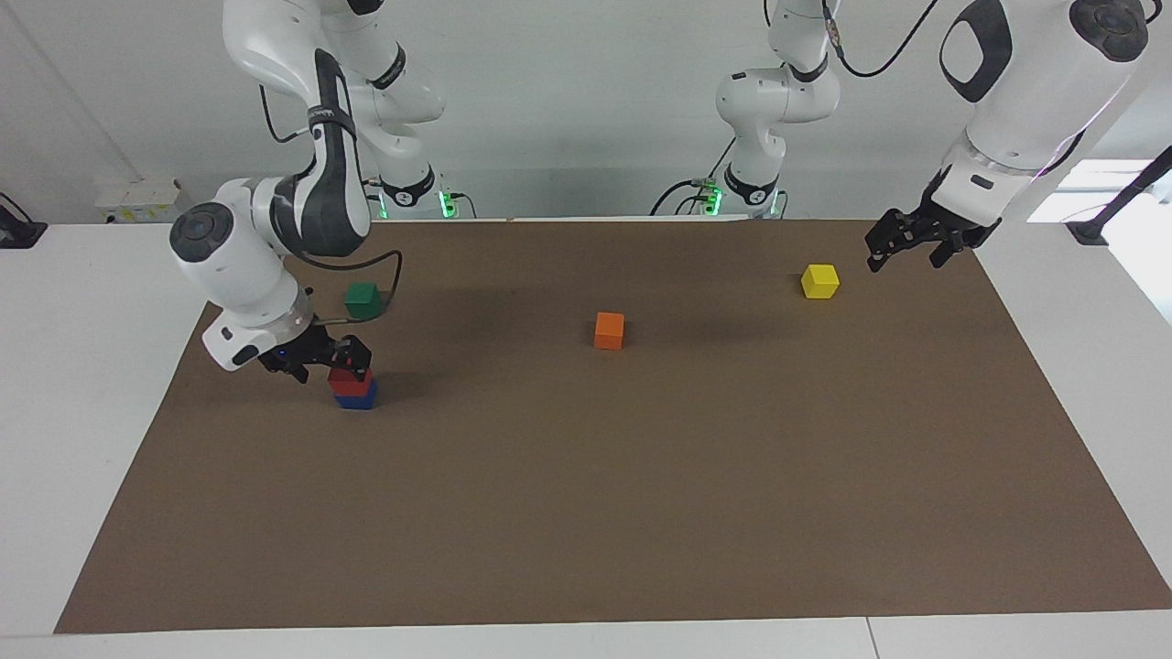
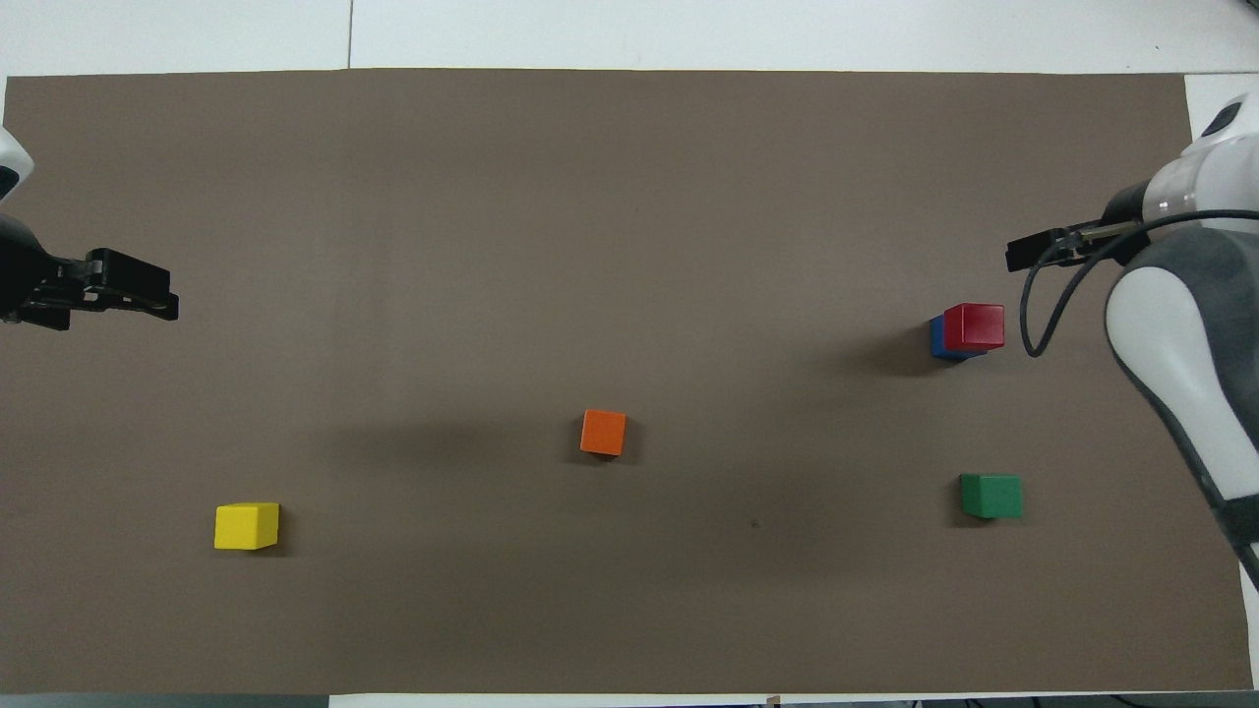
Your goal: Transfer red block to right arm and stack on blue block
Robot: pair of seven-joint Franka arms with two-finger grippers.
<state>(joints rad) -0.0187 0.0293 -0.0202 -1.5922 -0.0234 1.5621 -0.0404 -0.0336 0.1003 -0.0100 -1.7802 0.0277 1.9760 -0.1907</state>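
Observation:
The red block [image 1: 350,377] sits on the blue block [image 1: 357,400], slightly offset; the stack also shows in the overhead view, red [image 2: 974,326] on blue [image 2: 937,340]. My right gripper [image 1: 325,360] is open and empty. It hangs well above the height of the red block's top, a little toward the right arm's end of the table. In the overhead view the right gripper [image 2: 1028,254] stands apart from the stack. My left gripper [image 1: 911,254] is open and empty, waiting raised over the mat's edge at the left arm's end, beside the yellow block; it also shows in the overhead view [image 2: 148,295].
A green block [image 1: 363,299] lies nearer to the robots than the stack. An orange block [image 1: 609,330] lies mid-mat. A yellow block [image 1: 819,281] lies toward the left arm's end. All rest on a brown mat [image 1: 641,503].

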